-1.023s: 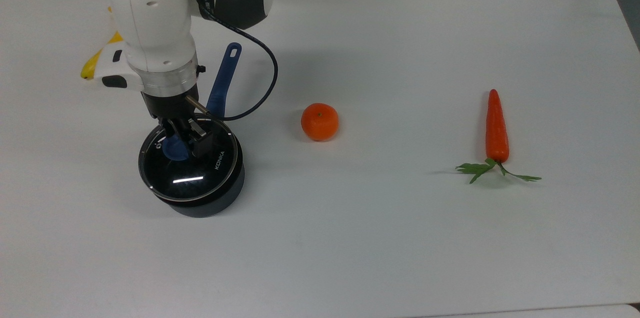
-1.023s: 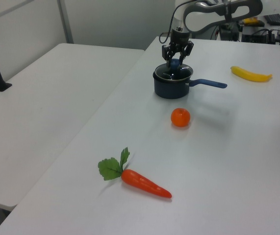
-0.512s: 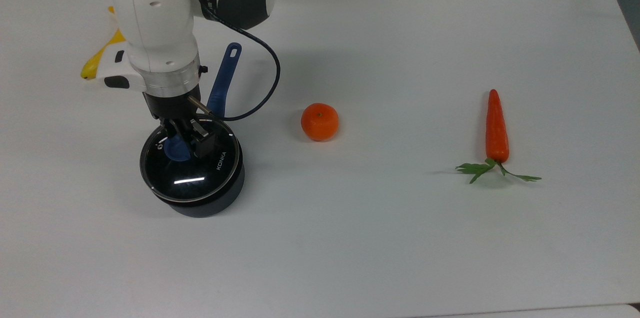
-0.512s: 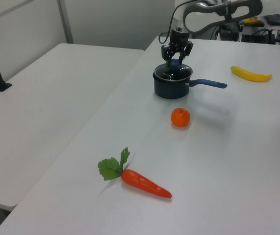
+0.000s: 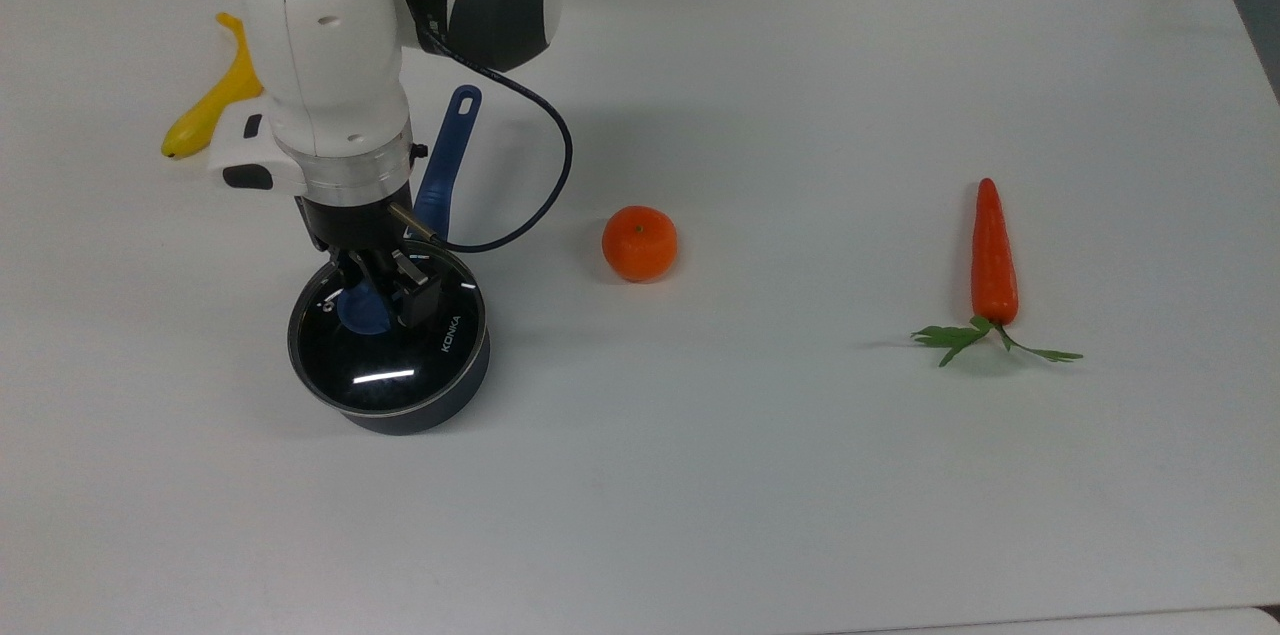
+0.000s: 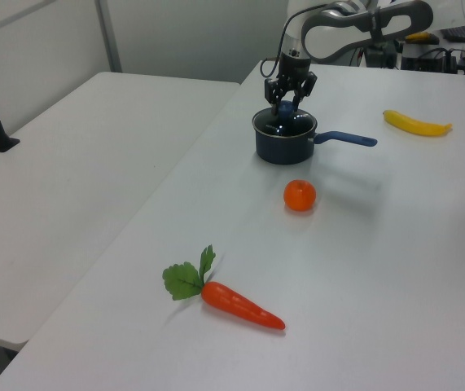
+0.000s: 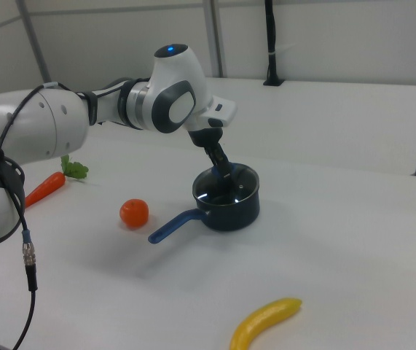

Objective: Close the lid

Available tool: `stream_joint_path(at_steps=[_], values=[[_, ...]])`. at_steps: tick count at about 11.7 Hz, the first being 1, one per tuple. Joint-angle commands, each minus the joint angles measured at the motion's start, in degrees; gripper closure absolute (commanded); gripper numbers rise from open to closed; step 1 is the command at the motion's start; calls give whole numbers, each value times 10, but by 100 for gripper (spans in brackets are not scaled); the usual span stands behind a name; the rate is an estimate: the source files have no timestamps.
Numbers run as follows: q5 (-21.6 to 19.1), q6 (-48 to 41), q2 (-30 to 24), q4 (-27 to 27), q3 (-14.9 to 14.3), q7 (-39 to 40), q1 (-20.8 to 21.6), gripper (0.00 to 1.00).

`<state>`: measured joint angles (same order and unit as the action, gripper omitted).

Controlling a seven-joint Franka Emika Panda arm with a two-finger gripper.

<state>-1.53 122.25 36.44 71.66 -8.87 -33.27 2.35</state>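
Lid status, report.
Gripper shut on the lid's blue knob. Lid seated on saucepan. Orange well clear.

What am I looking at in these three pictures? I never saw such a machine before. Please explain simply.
It is one white robot arm, filmed by three cameras: one from above, two from opposite sides of a white table. Its hand, with two fingers, is at the blue knob of a glass lid. The lid lies on a dark saucepan with a long blue handle. The fingers grip the knob. Also on the table: a mandarin, a carrot and a banana.
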Motion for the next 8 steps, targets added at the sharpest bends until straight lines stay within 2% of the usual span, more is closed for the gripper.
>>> stream_joint_path(at_steps=[1,2,3,8], values=[[20,-3,6,-4,-2,-11,5,33],[21,-3,6,-3,-2,-11,5,21],[22,-5,4,-1,-2,-11,5,0],[14,-57,-36,0,-1,-8,1,0]])
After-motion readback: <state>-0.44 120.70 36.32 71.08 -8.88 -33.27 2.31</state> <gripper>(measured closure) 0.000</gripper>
